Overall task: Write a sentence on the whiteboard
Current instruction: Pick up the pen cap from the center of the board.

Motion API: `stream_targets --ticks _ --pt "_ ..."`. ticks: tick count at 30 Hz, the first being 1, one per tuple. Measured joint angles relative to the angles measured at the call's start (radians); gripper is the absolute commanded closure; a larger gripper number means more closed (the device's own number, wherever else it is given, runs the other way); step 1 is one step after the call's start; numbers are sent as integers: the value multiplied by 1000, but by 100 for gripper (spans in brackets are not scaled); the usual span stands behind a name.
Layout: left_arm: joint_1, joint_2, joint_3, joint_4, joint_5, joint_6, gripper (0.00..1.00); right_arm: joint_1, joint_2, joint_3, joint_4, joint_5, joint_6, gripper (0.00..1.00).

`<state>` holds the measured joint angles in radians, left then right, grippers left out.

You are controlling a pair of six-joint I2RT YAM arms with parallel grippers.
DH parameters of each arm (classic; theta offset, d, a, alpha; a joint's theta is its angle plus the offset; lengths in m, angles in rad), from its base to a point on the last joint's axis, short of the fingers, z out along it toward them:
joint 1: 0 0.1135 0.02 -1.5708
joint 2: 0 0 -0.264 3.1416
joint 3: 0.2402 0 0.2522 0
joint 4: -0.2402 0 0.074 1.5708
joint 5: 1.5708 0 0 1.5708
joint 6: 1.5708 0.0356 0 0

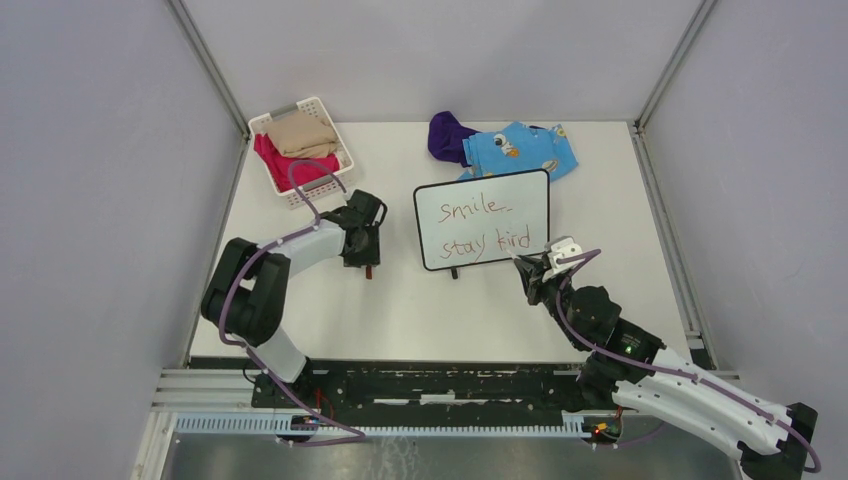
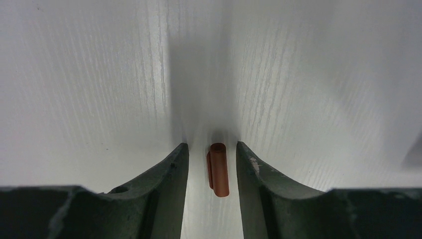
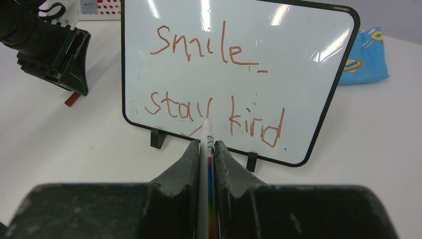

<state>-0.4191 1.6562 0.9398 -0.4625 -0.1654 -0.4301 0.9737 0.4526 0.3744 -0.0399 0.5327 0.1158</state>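
Top view: I find the whiteboard standing on its feet mid-bench, with the sentence "smile / stay kind" on its face. The left hand sits at its 9 o'clock, the right hand at its 5 o'clock corner.

Left wrist view: the fingers are parted, and a brown cap lies between them untouched.

Right wrist view: the hand is clenched on a marker, its tip pointing to 12 o'clock at the board's lower edge.

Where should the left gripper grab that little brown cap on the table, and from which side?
Take the cap across its round sides at mid-length, coming straight down from above. It lies flat on the table, lengthwise in the gap of the open left gripper, one finger on each side. Its clip faces one finger, so it may roll slightly.
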Motion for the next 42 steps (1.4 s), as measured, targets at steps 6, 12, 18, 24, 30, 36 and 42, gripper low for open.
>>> stream_targets --ticks 6,12,18,24,30,36,42 --pt "-28 2 0 -8 -27 0 54 0 0 0 -4 0 1 100" --pt "-43 2 1 -16 -39 -15 54 0 -4 0 -4 0 1 100" --pt "-43 2 5 -34 -35 -16 54 0 -14 0 -7 1 0 100" --pt "-43 0 5 -43 -28 -16 54 0 -26 0 -8 3 0 100" --pt "-43 -11 -5 -64 -12 -16 57 0 -27 0 -8 3 0 100" --pt "-43 -17 -9 -79 -5 -7 72 0 -27 0 -8 3 -1 100" --pt "-43 -17 -4 -100 -4 23 90 0 -27 0 -8 4 -1 100"
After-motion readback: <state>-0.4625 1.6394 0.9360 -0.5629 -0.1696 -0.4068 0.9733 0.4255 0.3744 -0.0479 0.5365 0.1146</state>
